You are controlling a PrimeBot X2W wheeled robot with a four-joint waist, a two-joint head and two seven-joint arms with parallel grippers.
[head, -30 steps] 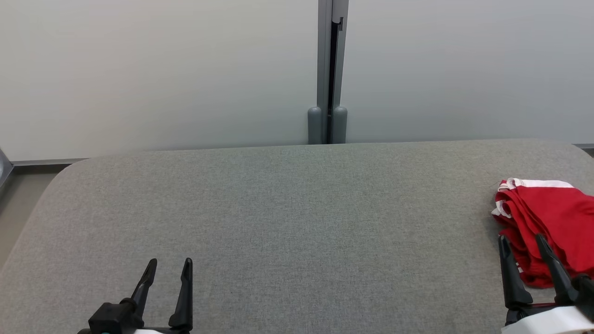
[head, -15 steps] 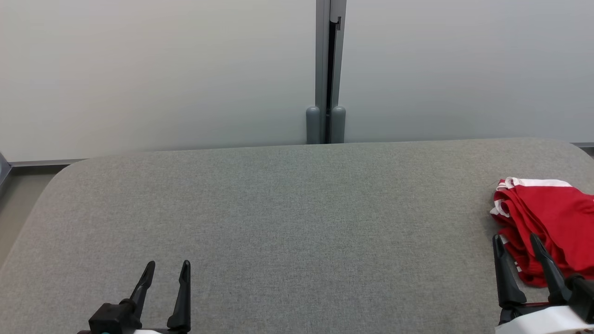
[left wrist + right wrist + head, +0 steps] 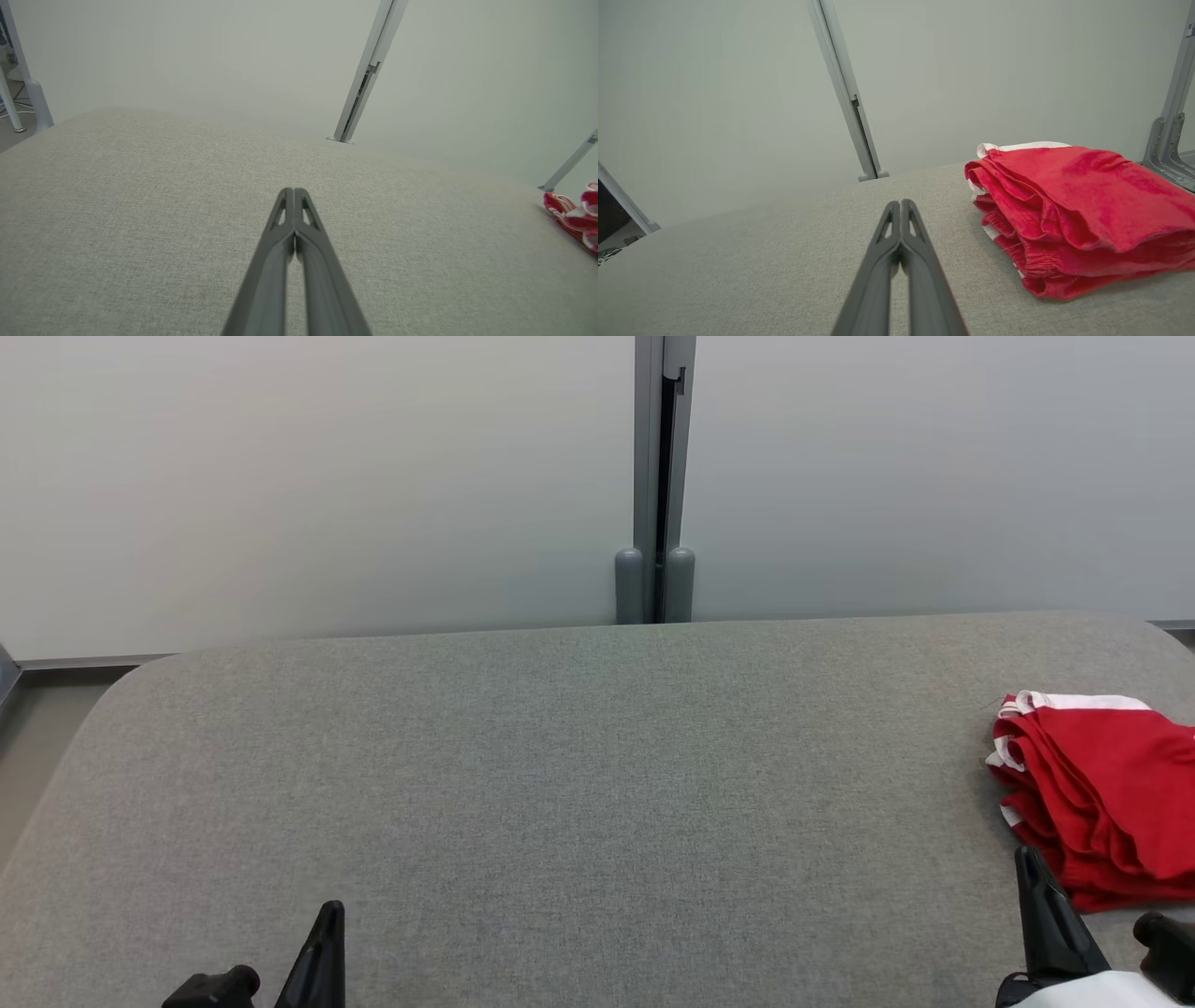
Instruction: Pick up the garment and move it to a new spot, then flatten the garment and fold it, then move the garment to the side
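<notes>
the garment (image 3: 1092, 803), red with white trim, lies folded in a stack at the right end of the grey fabric-covered table (image 3: 560, 756), close to its right edge. in the head view it reads as a flat red pile. the right wrist view gives its side: several layers with rumpled hems and a white band along the far top edge. that same view has the right gripper (image 3: 901, 203) with its two dark fingers pressed together, holding nothing, near the garment's left side and apart from it. the left wrist view has the left gripper (image 3: 293, 191) closed too, empty, over bare cloth well apart from the garment, which sits there as a red scrap at the far right. behind the table stand pale wall panels (image 3: 280, 476) joined by a grey post (image 3: 655, 476). the right wrist view adds a metal bracket (image 3: 1164, 140) beyond the garment
</notes>
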